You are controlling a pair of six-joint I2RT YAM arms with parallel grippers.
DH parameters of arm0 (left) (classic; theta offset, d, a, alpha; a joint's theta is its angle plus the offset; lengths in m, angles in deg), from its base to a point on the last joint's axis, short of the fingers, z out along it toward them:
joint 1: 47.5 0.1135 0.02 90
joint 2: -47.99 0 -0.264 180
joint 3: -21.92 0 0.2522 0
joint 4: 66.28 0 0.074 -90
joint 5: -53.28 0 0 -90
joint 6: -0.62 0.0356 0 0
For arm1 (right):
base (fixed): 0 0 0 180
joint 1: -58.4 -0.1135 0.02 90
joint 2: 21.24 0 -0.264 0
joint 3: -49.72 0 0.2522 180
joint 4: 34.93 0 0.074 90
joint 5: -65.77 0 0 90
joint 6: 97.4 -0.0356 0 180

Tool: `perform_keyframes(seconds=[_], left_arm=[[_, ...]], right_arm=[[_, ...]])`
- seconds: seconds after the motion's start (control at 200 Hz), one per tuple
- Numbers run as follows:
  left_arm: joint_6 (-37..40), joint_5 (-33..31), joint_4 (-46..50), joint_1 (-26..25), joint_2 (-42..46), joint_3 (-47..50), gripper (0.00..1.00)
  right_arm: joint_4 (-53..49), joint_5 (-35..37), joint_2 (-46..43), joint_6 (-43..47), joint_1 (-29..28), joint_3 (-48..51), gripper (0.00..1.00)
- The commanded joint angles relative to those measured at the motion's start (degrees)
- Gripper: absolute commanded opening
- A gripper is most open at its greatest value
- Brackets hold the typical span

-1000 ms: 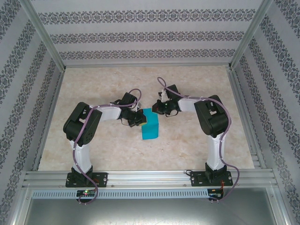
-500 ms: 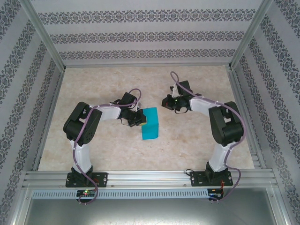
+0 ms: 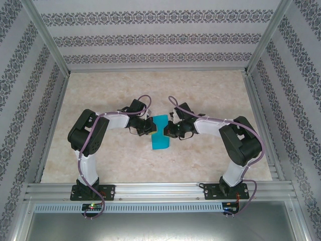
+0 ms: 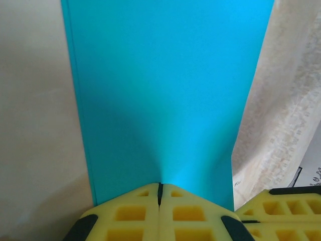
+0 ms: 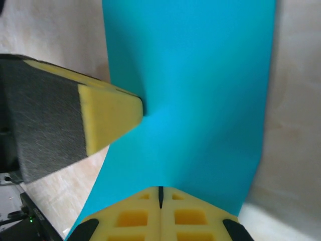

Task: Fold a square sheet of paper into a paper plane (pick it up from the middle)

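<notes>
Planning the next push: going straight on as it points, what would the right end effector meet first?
The square sheet of paper it grips; beyond that, probably the left end effector, though depth is unclear.

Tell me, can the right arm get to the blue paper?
Yes, it seems so: the right tool is shut on the blue paper, nothing between them. The left tool pinches it too.

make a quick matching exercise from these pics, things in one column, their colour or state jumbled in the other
Column one:
1 left gripper
2 right gripper
3 paper
4 table

Column two:
a beige, marbled
b shut on the paper's right edge, top view
c teal-blue
d shut on the paper's left edge, top view

Pairs: 1-d, 2-b, 3-c, 4-a
</notes>
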Motion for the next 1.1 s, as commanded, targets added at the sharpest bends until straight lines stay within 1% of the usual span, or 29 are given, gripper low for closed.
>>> perform_keyframes(seconds=[0.0, 0.185, 0.335, 0.495, 0.59, 0.754, 0.824, 0.964, 1.024, 1.094], left_arm=[[0.95, -8.99, 10.76, -0.29, -7.17, 5.76, 0.00], [0.99, -9.33, 10.26, -0.36, -7.22, 6.34, 0.00], [0.97, -9.95, 10.48, -0.33, -7.15, 6.38, 0.00], [0.95, -10.30, 10.44, -0.28, -7.52, 6.72, 0.00], [1.15, -10.47, 10.36, -0.21, -7.70, 6.75, 0.00], [1.39, -10.24, 10.04, -0.21, -8.25, 6.46, 0.00], [1.64, -10.24, 10.13, -0.20, -8.36, 6.26, 0.00], [2.14, -10.32, 10.64, -0.24, -8.19, 5.99, 0.00], [2.18, -10.17, 10.58, -0.27, -8.18, 5.97, 0.00], [2.17, -10.17, 10.58, -0.21, -8.23, 5.88, 0.00]], right_arm=[[0.76, 2.10, 2.87, -0.26, -0.60, -3.62, 0.00], [-0.12, 3.30, 6.81, 1.21, -0.55, -6.40, 0.00], [-0.13, 2.42, 6.88, 1.97, -0.55, -3.97, 0.00], [-1.06, 1.85, 4.05, 3.37, -0.24, 1.60, 0.00], [-1.17, 1.25, 1.45, 4.98, 0.24, 6.83, 0.00], [-0.23, 0.71, -3.39, 6.41, 2.84, 13.38, 0.00], [0.58, 0.03, -5.52, 5.92, 3.15, 12.70, 0.00], [3.53, -1.81, -8.75, 3.81, 1.57, 8.43, 0.00], [4.29, -0.76, -8.55, 3.42, 0.29, 6.71, 0.00], [4.86, -0.46, -6.04, 2.97, -0.60, 5.22, 0.00]])
